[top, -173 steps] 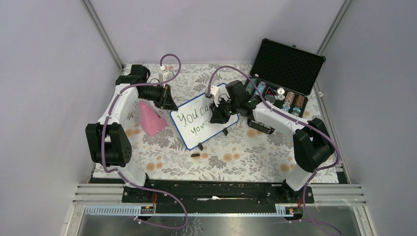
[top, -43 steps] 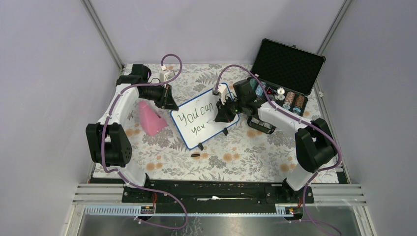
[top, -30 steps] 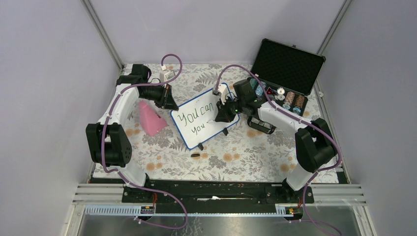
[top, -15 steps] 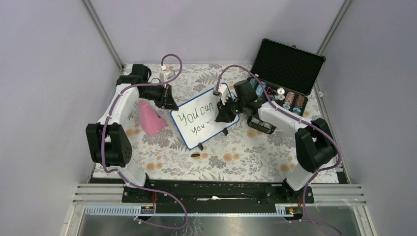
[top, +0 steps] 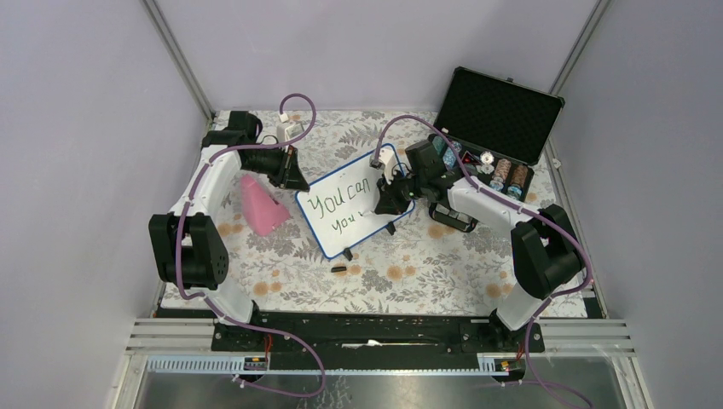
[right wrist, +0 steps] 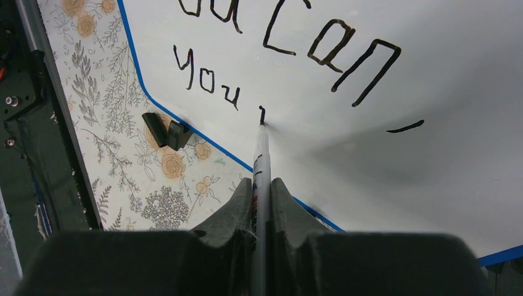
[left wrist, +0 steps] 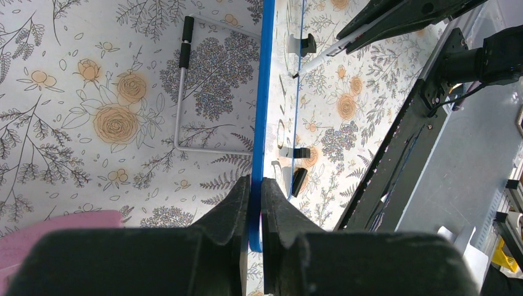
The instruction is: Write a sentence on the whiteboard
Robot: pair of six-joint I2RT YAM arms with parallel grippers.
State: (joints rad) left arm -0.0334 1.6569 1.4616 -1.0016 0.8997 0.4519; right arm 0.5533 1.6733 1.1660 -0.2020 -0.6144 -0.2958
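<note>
Whiteboard [top: 354, 209] stands mid-bench [top: 426, 264], between the pink object [top: 260, 204] and the open black case [top: 499, 115]. The left wrist view shows it edge-on, propped on a wire stand [left wrist: 179, 92].

Left jaws: closed narrow on the blue frame [left wrist: 259, 111] at the board's left edge, bracing it.
Right jaws: closed on the marker [right wrist: 261, 154], barrel straight between them, tip touching the white surface.

Sentence [top: 339, 202]: the top line reads "You can" plus a comma-like dash. The second line reads "you", then one short vertical stroke right at the tip. Judgement: second line in progress, next word just begun.

Risks from here:
- Tip pressure could pivot the board about the single left-edge grip or walk it on its clip feet [right wrist: 165, 132]. Strokes would then skew or skip.
- The second line runs near the lower blue edge, so a downward drift would take the tip off the board.
- The marker could twist or slide in the right jaws under side load, costing contact.
- The right jaws pass close under "can", and a low sweep could smear the ink.
</note>
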